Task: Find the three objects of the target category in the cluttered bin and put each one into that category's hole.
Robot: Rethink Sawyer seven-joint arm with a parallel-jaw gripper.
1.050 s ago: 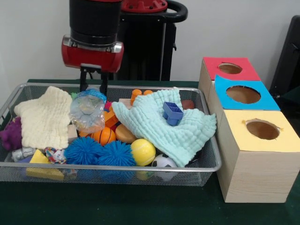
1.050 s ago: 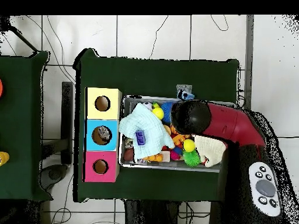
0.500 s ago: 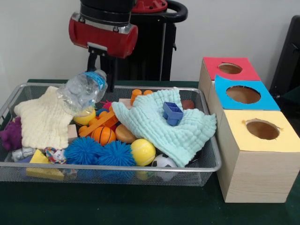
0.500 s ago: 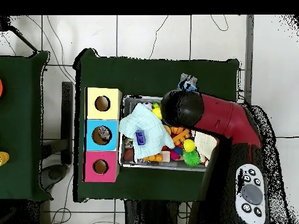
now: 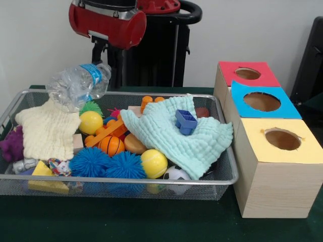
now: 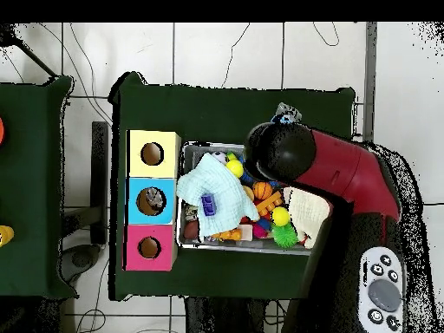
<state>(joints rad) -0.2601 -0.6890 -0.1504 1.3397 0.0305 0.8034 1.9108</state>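
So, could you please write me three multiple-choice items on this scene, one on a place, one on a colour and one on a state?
1. Where does the blue cookie cutter lie?
A. on the pale green cloth
B. on the cream cloth
C. on the yellow-topped box

2. What colour is the top of the middle box?
A. red
B. blue
C. yellow

3. What is the state of the plastic bottle?
A. lying among the toys
B. standing on the table
C. held above the wire basket

Answers: 1 A, the cutter sits on the green cloth's folds. 2 B, blue lies between red and yellow. 3 C, the gripper holds its capped end, tilted, clear of the toys.
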